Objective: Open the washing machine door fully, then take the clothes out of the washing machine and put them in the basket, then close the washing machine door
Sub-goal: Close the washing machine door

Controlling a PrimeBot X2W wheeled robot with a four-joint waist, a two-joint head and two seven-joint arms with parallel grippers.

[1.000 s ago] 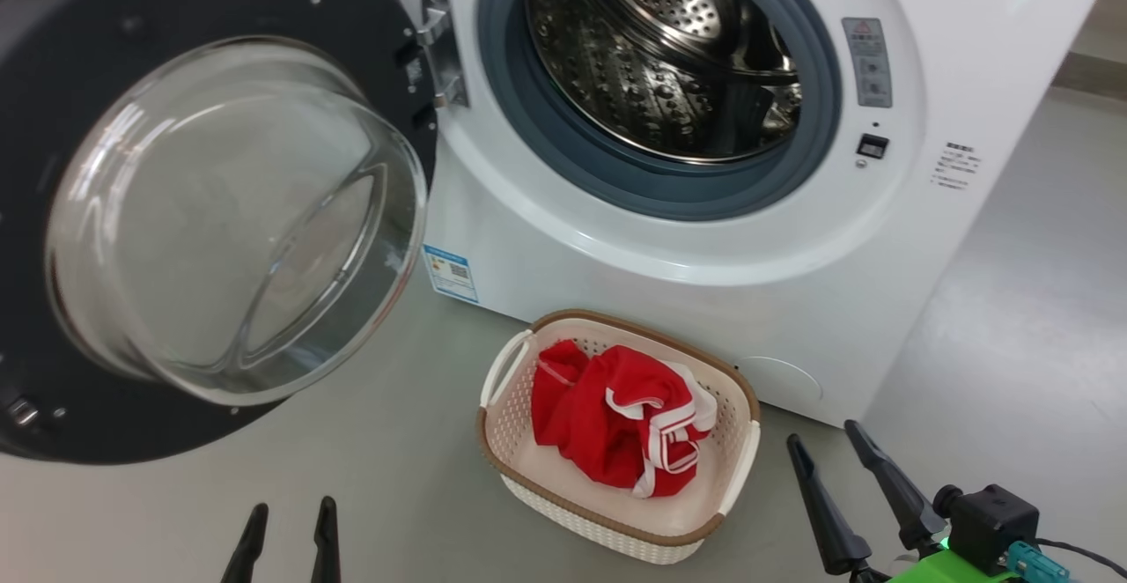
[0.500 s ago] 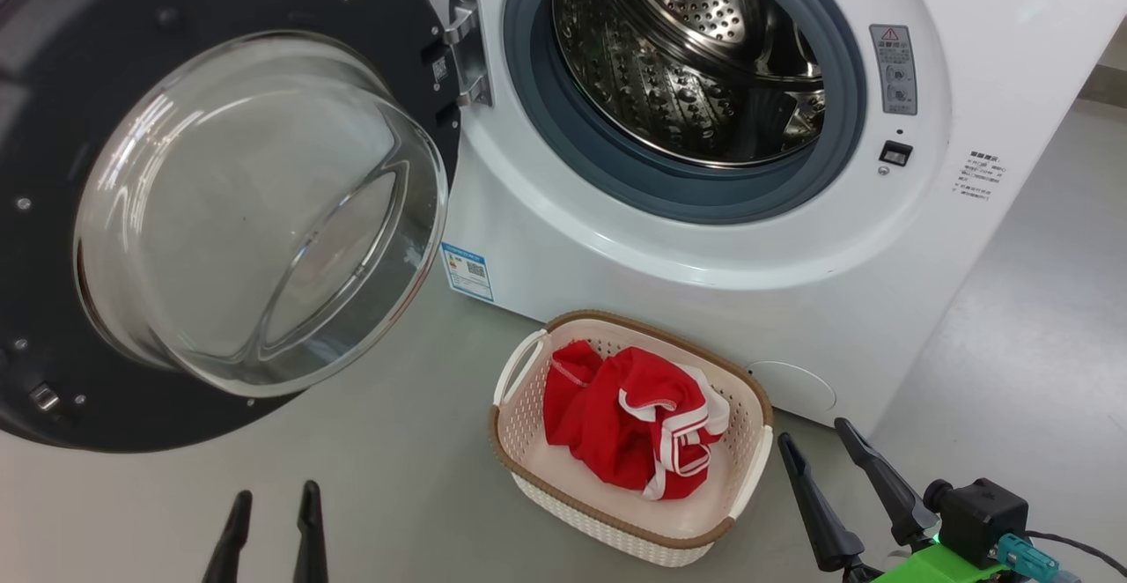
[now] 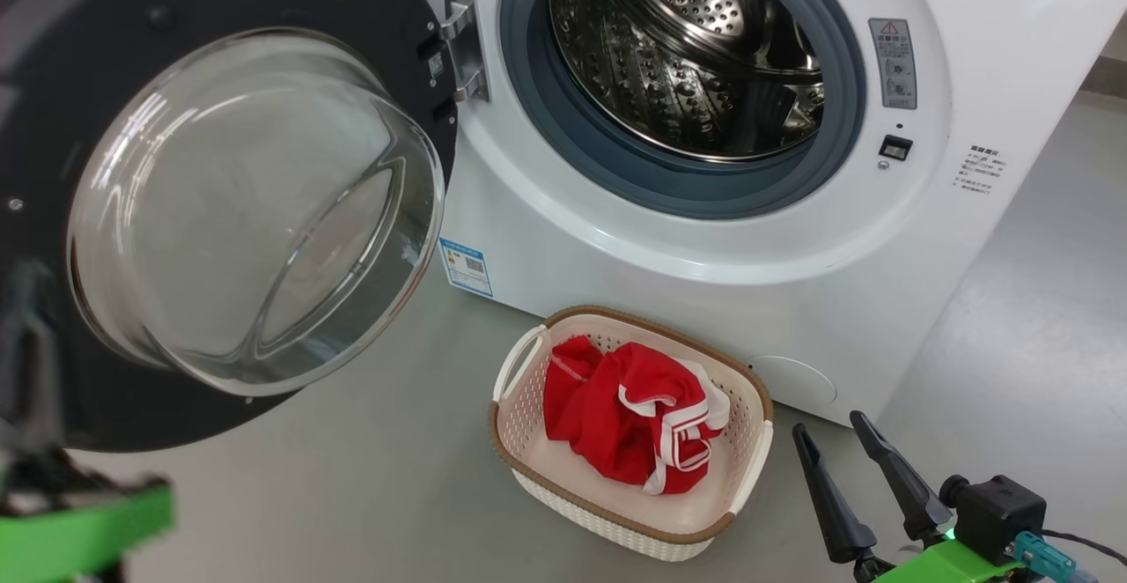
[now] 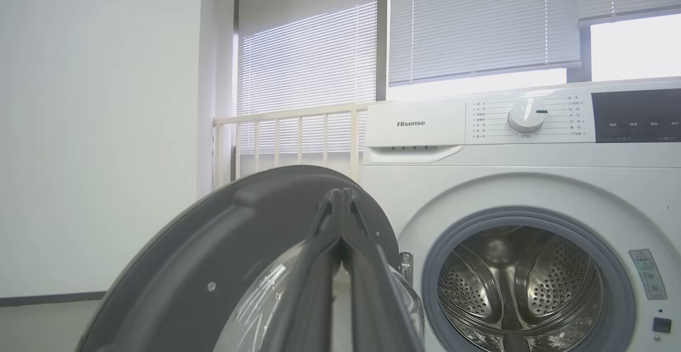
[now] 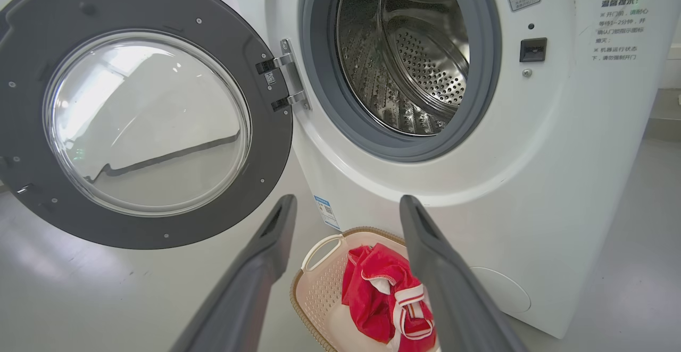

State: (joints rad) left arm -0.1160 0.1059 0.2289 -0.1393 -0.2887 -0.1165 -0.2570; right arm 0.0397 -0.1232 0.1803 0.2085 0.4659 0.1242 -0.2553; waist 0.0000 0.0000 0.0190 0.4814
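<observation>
The washing machine (image 3: 669, 301) stands open in front of me. From what I can see, its steel drum (image 3: 687, 55) is bare, so I judge the unloading done and only the closing left. The washing machine door (image 3: 264, 2) hangs wide on the machine's hinge side, its glossy black rim ringing a bulging clear glass bowl that throws pale reflections.

A second ago my left gripper (image 4: 340, 195) sat low, well short of the machine. It has now risen in front of the door. Its fingers are pressed together with nothing between them and aim at the door's upper rim, but I cannot tell whether they touch it. I take this as the start of the push that swings the door shut.

The basket (image 3: 518, 407) sits on the floor just in front of the machine's base, below the opening. The clothes (image 3: 616, 424) are heaped inside it, red with white trim. My right gripper (image 3: 828, 424) hovers near the machine's lower right corner, fingers apart and empty.
</observation>
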